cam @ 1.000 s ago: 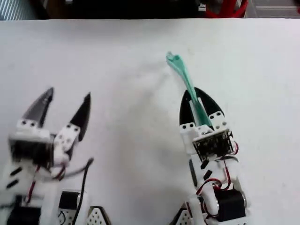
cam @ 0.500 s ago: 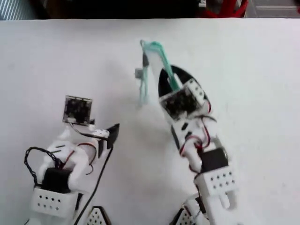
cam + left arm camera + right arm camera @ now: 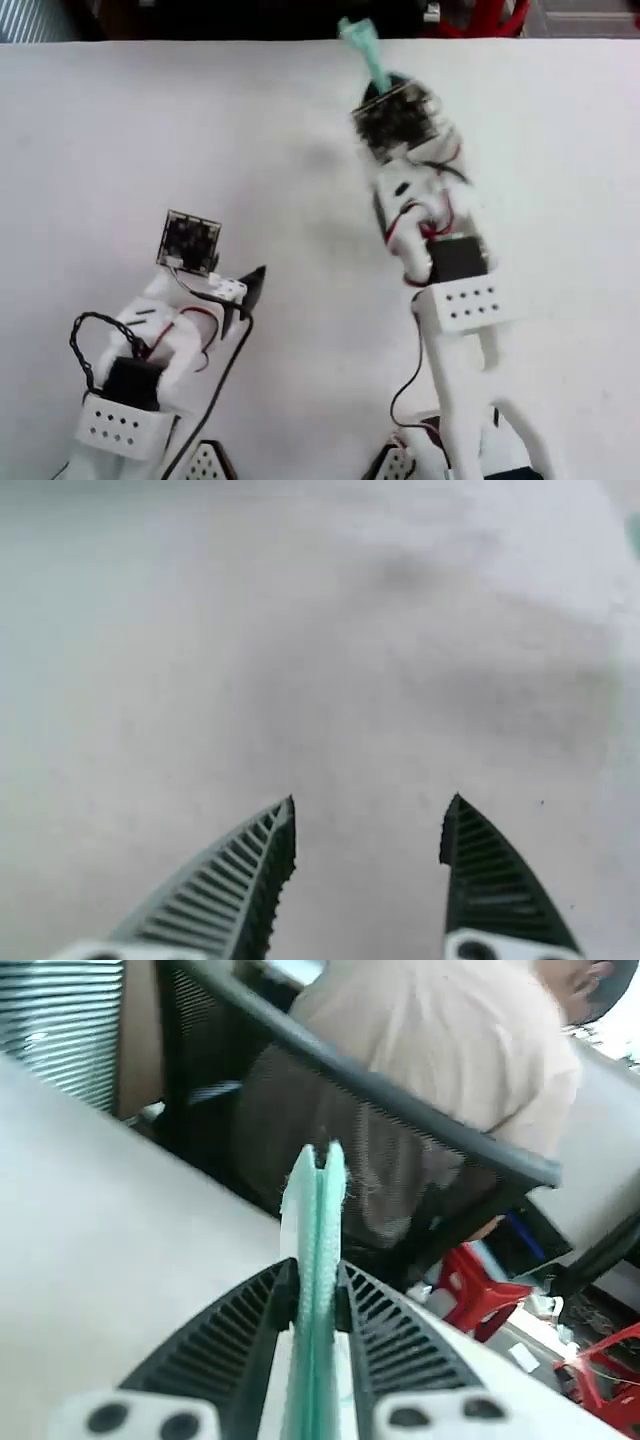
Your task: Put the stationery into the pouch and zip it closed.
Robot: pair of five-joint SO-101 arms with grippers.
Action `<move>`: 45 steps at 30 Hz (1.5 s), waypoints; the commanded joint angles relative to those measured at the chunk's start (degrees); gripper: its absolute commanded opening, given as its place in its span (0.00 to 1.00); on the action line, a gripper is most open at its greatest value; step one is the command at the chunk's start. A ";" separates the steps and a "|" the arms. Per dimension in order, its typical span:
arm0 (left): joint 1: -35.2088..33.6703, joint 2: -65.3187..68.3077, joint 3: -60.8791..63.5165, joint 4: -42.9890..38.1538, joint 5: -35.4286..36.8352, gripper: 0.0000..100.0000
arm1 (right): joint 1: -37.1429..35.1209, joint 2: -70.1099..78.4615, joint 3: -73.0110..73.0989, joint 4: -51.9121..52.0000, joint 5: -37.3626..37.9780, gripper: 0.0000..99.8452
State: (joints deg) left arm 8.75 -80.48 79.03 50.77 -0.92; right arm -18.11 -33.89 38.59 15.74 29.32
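Pouch (image 3: pixel 318 1200), edge-on in right pincer (image 3: pixel 318 1272), lower part hidden.

At the near left of the worktop (image 3: pixel 150 120): the left claw (image 3: pixel 370 818), fingers apart, above bare surface. Well apart from it, farther right and up at the far edge: the right claw (image 3: pixel 315 1270), clamped on the pouch (image 3: pixel 318 1195). Grips it edge-on between both fingers, with the pouch jutting past the tips toward the far side. Beyond that edge, behind the pouch: a chair (image 3: pixel 400 1095).
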 commanded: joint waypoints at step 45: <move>-14.55 0.40 -10.46 8.09 -7.03 0.23 | -21.23 15.78 20.48 0.66 4.66 0.02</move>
State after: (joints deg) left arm -6.64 -80.48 68.92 59.12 -7.16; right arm -43.43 -18.33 61.54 13.71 32.04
